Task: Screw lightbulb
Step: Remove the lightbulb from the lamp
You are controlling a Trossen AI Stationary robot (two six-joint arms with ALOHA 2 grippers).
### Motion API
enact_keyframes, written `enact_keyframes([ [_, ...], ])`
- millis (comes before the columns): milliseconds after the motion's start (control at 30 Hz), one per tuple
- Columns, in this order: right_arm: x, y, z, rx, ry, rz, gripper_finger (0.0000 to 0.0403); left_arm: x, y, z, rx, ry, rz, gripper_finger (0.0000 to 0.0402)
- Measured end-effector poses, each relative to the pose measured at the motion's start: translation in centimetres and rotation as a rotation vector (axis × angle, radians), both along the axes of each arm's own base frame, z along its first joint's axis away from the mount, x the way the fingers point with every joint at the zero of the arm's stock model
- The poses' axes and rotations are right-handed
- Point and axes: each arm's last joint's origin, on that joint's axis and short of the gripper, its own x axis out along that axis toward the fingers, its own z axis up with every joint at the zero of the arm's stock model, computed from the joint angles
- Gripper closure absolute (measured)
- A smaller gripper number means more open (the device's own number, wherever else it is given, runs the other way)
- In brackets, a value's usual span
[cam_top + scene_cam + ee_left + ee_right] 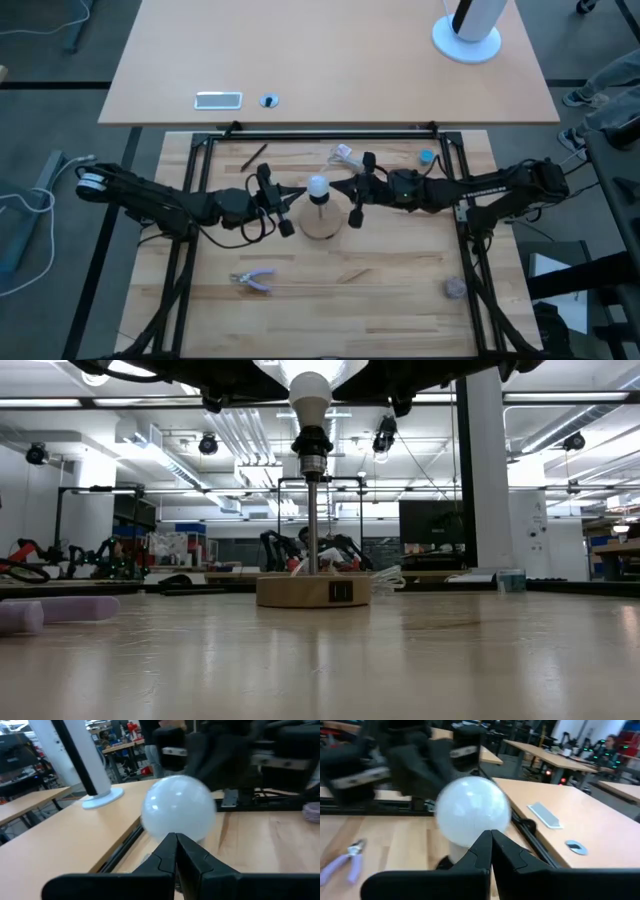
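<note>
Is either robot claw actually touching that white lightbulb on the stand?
Cannot tell. In the high view the left gripper and right gripper flank the lightbulb closely. Each wrist view shows shut fingers just before the globe, with no plain contact or gap.

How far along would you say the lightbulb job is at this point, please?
Done: the lightbulb already sits upright in the socket atop the stand's post on the round wooden base. In hand: the left end effector and right end effector flank the bulb, and each wrist view shows its fingers closed together in front of the globe, not around it. Left: whether it is fully screwed in cannot be told.
</note>
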Motion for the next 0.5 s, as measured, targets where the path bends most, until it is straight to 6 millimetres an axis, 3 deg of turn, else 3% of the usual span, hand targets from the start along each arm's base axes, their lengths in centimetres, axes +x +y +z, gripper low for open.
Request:
enact_keyframes([
  [167, -0.1, 0.0, -0.2, -0.004, 0.027, -0.008, 0.0403, 0.0, -0.4, -0.1, -0.002, 0.005, -0.028, 0.0401],
  [500, -1.3, 0.6, 0.6, -0.010, 0.061, 0.049, 0.0403, -0.2, 0.0, -0.1, 0.043, 0.028, 0.120, 0.0401],
])
